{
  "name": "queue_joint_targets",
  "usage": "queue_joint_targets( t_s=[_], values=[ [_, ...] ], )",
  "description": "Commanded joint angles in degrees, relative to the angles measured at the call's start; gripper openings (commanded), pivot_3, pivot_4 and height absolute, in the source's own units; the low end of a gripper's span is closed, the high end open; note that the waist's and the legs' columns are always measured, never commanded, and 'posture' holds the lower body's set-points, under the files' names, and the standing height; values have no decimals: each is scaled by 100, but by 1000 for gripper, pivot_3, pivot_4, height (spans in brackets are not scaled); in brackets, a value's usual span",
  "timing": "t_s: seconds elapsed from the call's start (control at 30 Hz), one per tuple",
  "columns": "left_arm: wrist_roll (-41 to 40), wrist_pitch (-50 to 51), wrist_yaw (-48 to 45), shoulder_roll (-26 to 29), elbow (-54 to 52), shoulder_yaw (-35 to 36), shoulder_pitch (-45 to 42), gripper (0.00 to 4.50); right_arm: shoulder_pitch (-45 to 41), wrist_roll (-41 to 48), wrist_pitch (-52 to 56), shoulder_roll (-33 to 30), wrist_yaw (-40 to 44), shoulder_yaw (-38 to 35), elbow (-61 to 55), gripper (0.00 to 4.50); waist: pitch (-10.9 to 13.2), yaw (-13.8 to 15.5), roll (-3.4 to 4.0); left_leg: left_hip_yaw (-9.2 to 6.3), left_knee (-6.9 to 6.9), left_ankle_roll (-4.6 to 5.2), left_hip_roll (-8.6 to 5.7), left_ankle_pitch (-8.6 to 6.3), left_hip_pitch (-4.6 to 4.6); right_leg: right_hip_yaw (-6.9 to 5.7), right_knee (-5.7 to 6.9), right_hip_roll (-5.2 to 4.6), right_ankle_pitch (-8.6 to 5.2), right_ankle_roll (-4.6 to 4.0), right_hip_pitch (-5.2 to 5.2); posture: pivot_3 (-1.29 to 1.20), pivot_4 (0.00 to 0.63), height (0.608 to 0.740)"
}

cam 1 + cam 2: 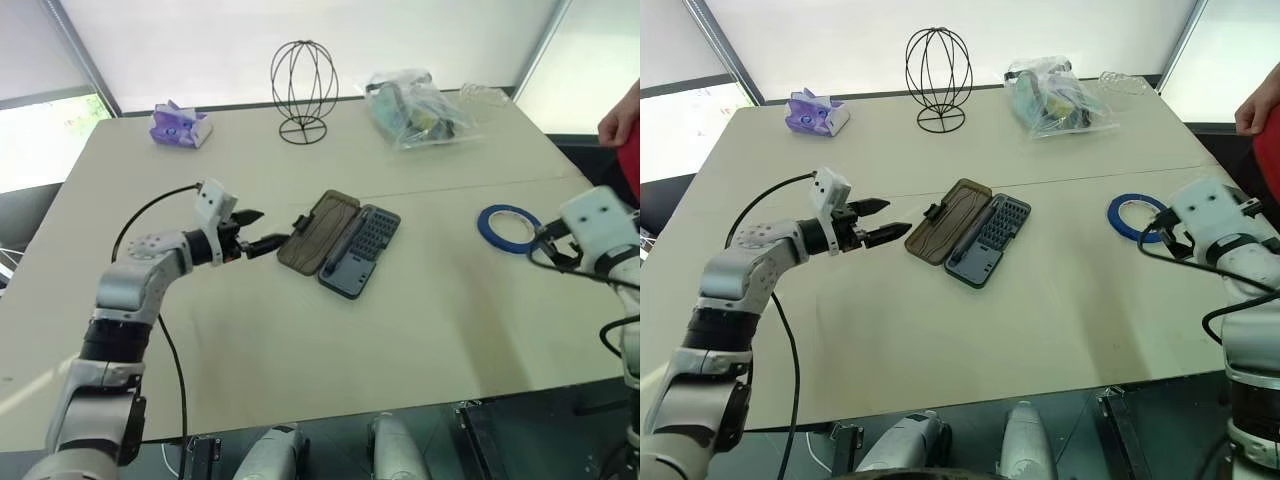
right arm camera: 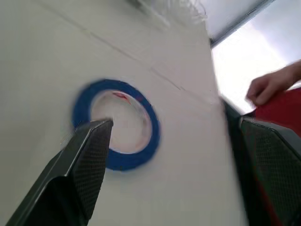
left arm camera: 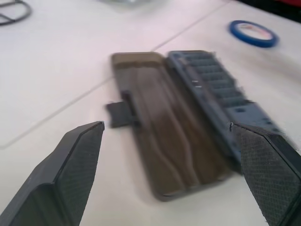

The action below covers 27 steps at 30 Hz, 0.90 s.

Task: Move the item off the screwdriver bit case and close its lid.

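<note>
The screwdriver bit case (image 1: 340,243) lies open and flat at the table's middle. Its smoky-brown lid (image 1: 318,232) is on the left and the grey-blue tray of bits (image 1: 365,248) on the right. My left gripper (image 1: 272,227) is open just left of the lid, its fingertips (image 3: 89,141) close to the small black latch (image 3: 120,114). The item, a blue tape ring (image 1: 508,228), lies flat on the table well to the right of the case. My right gripper (image 2: 176,121) is open just beside the ring (image 2: 117,125), with nothing between its fingers.
A black wire globe stand (image 1: 304,90), a clear bag of items (image 1: 418,108) and a purple tissue pack (image 1: 180,125) stand along the far edge. A person's hand (image 1: 622,115) and red sleeve show at the right edge.
</note>
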Motion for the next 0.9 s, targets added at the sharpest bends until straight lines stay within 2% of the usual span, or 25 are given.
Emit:
queue_joint_targets(
  t_s=[0.03, 0.23, 0.4, 0.5, 0.53, 0.57, 0.73, 0.77, 0.9],
  values=[
    [512, -522, 87, -329, 719, -333, -434, 4500, -565, 1123, 1160, 297, 258, -228, -786, 4446, 0, 13, 0, 0, 0, 0, 0, 0, -2, 0, 2, -3, 0, 0, -2, 0, 150, 740],
    [1327, -944, 784, -982, 2242, -638, -1052, 4500, -1044, 1718, 1658, 680, -60, 195, -1244, 4446, 0, 91, -1, -2, -1, 15, -9, -8, -11, -6, 4, -12, 1, 2, -7, 0, 150, 740],
    [1706, -996, 738, -1098, 2649, -852, -1091, 4500, -1626, 2588, 2676, 1329, -352, -233, -1881, 4446, 0, 103, -1, 0, 4, 15, -8, -8, -11, -5, 8, -14, 2, 3, -12, 0, 150, 740],
    [1793, -950, 613, -1112, 2686, -903, -1065, 3773, -1694, 3063, 3213, 1414, -292, -393, -2218, 4500, -2, 115, -3, -4, 4, 15, -9, -8, -10, -5, 11, -15, 2, 3, -10, 0, 150, 740],
    [1851, -970, 599, -1099, 2699, -931, -1058, 3156, -1675, 3191, 3335, 1399, -281, -448, -2299, 4500, -3, 115, -5, -5, 4, 15, -10, -8, -10, -6, 11, -15, 2, 3, -9, 0, 150, 740],
    [1885, -975, 582, -1088, 2716, -938, -1056, 2763, -1655, 3289, 3418, 1382, -291, -489, -2357, 4500, -4, 113, -5, -5, 5, 15, -10, -8, -9, -6, 11, -15, 2, 3, -8, 0, 150, 740],
    [1929, -937, 493, -1047, 2755, -928, -1050, 190, -1422, 3557, 3585, 1204, -355, -677, -2411, 4500, -8, 104, -7, -2, 5, 15, -9, -8, -2, -4, 15, -14, 2, 3, -6, 0, 150, 740],
    [1933, -933, 488, -1033, 2764, -933, -1053, 52, -1388, 3598, 3582, 1182, -370, -696, -2408, 4500, -8, 99, -7, -1, 6, 15, -9, -8, -2, -3, 15, -14, 2, 3, -6, 0, 150, 740],
    [1996, -1037, 382, -967, 2843, -968, -1094, 52, -1138, 3786, 3489, 929, -270, -730, -2363, 4500, -11, 98, -4, 4, 4, 15, -7, -8, 0, -2, 17, -14, 2, 3, -7, 0, 150, 740]
  ],
)
